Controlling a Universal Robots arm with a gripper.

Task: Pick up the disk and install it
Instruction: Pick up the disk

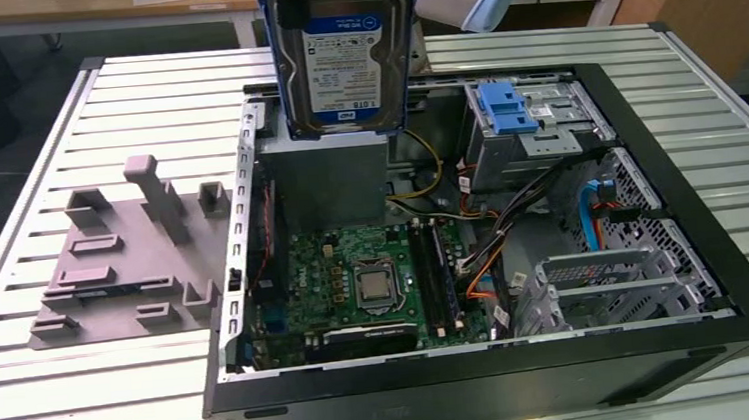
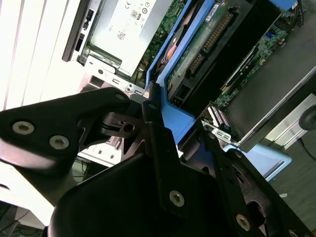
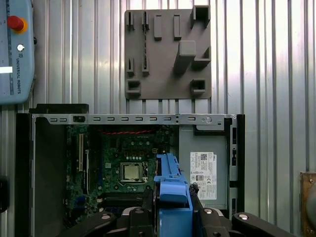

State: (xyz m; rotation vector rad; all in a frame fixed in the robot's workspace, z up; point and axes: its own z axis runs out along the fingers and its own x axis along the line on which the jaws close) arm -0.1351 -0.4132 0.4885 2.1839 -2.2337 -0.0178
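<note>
Tool (image 3: 173,200) is clamped on the disk (image 1: 343,62) by its blue frame, upright over the open PC case (image 1: 496,391). Grey power supply (image 1: 325,174) sits close below, cables (image 1: 428,171) alongside.

Bright, even light falls from above; the slatted table (image 1: 113,110) shines pale, the computer case (image 1: 496,386) holds soft shadow.

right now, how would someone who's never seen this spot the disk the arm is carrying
Find the big open black computer case on the slatted metal table. Over it, near its grey metal box, hangs a flat silver-metal disk, upright in the black gripper. Its white-and-blue label and blue plastic frame set it apart from the unlabelled blue plastic latch inside the case.
</note>
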